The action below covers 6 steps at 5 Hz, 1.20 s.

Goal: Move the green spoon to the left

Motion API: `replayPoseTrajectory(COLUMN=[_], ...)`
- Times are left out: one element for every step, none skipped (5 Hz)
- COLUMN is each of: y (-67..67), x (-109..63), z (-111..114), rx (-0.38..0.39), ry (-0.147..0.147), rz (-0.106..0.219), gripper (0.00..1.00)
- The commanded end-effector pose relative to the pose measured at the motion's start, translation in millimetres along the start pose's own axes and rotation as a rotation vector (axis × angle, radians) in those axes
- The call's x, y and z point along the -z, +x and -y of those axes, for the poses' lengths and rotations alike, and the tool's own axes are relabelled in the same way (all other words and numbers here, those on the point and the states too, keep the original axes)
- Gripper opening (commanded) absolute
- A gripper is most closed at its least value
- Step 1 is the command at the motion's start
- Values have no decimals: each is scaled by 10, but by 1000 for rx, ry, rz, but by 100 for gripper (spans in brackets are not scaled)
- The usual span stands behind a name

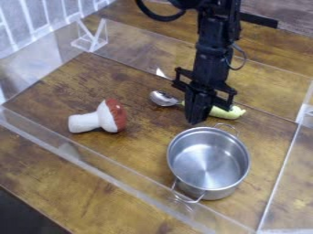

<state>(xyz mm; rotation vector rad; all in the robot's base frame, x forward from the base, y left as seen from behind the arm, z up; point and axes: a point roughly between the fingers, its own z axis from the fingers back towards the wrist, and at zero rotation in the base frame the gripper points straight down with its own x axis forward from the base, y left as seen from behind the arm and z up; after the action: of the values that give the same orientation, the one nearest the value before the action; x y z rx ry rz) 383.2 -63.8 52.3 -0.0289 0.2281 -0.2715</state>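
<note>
The green spoon lies on the wooden table, its silver bowl pointing left toward the back and its yellow-green handle sticking out to the right. My gripper stands upright at the spoon's handle, just right of the thin neck, fingers together and tips down at the table. The middle of the spoon is hidden behind the fingers.
A round steel pot sits just in front of the gripper. A red-capped white toy mushroom lies to the left. Clear plastic walls frame the work area, and a white rack stands at the back left.
</note>
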Motion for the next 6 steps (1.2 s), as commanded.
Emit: replayPoseTrajectory(y=[-95, -91, -42, 22, 82, 161], x=[-533, -593, -684, -725, -712, -650], z=[95, 131, 169, 199, 218, 261], rx=[-44, -83, -122, -136, -143, 10], ry=[17, 16, 17, 14, 0, 7], rz=[124, 131, 140, 139, 132, 91], gripper=[0, 0, 0, 0, 100, 100])
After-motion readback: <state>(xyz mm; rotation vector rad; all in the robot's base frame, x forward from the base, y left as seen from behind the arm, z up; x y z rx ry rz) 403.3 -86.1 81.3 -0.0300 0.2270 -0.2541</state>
